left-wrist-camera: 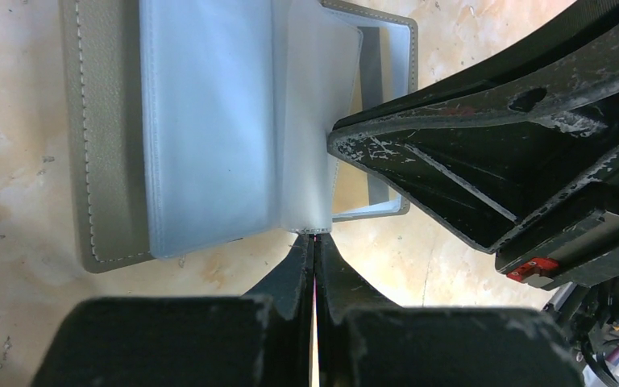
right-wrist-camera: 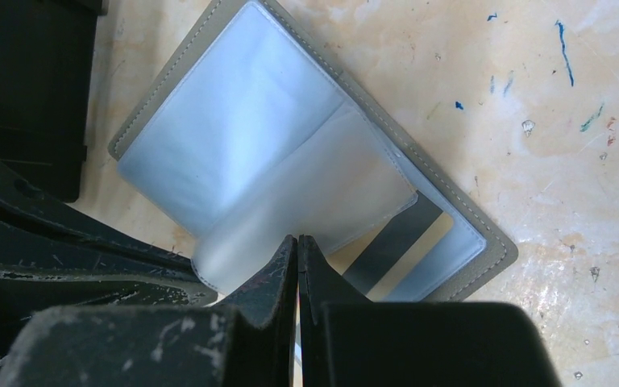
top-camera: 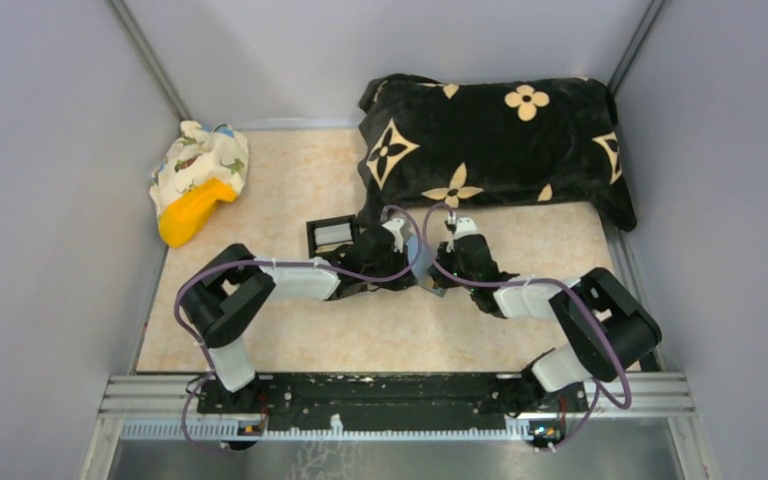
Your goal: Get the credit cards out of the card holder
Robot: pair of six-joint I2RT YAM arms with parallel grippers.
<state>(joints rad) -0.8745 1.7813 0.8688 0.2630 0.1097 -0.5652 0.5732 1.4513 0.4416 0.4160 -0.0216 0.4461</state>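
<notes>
The grey card holder [right-wrist-camera: 483,234] lies open on the table, its light-blue inner face [left-wrist-camera: 209,121] up. Clear sleeve leaves [right-wrist-camera: 314,201] stand up from its middle. My left gripper [left-wrist-camera: 314,239] is shut on the lower edge of a leaf. My right gripper [right-wrist-camera: 298,240] is shut on a leaf's edge; its fingers [left-wrist-camera: 387,153] reach in from the right in the left wrist view. A beige card with a dark stripe [right-wrist-camera: 399,242] sits in the holder's pocket, also seen in the left wrist view [left-wrist-camera: 371,81]. In the top view both grippers [top-camera: 412,268] [top-camera: 444,272] meet mid-table and hide the holder.
A black box with silvery compartments [top-camera: 332,235] stands just left of the grippers. A black pillow with cream flowers [top-camera: 490,140] lies behind. A patterned cloth [top-camera: 205,160] and an orange object [top-camera: 192,212] sit far left.
</notes>
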